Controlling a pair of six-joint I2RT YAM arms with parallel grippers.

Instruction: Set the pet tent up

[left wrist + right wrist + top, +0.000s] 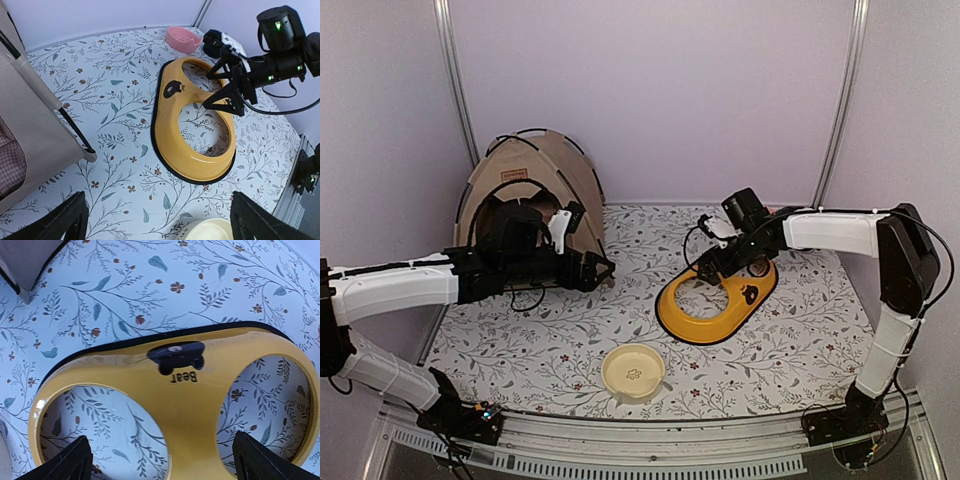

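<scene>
Starting with the top view: the pet tent (545,175) stands domed in the far left corner of the worktop (570,350), doorway turned toward the middle. The left gripper (595,270) hangs just in front of that doorway, jaws spread, nothing between them. Nearer the right edge, the right gripper (712,272) hovers over the yellow feeder tray (705,330), jaws wide and empty. A cream bowl (633,371) sits by the middle of the near edge.

Over to the left wrist: the pet tent (35,130) fills the left side, tan cloth with a thin black pole (75,132) running down to the hem corner, and a checked cushion (10,165) peeps out inside. The fingers (70,222) frame worktop and the cream bowl's rim, clear of the tent. Beyond lie the feeder tray (167,130), the right gripper (225,100) and a pink bowl (182,37) at the far edge.

Right wrist now: the feeder tray (190,405) sits right beneath the released jaws, with a tent corner (25,260) at top left.

Handling call: it looks light, soft cloth over springy rods, likely to slide or tip at a nudge. Loose fabric would bunch, so pinching pole and hem together at a base corner, or at the doorway arch, seems the safest hold.

The count: one tent, one cushion, one tray with two openings, two loose bowls.
</scene>
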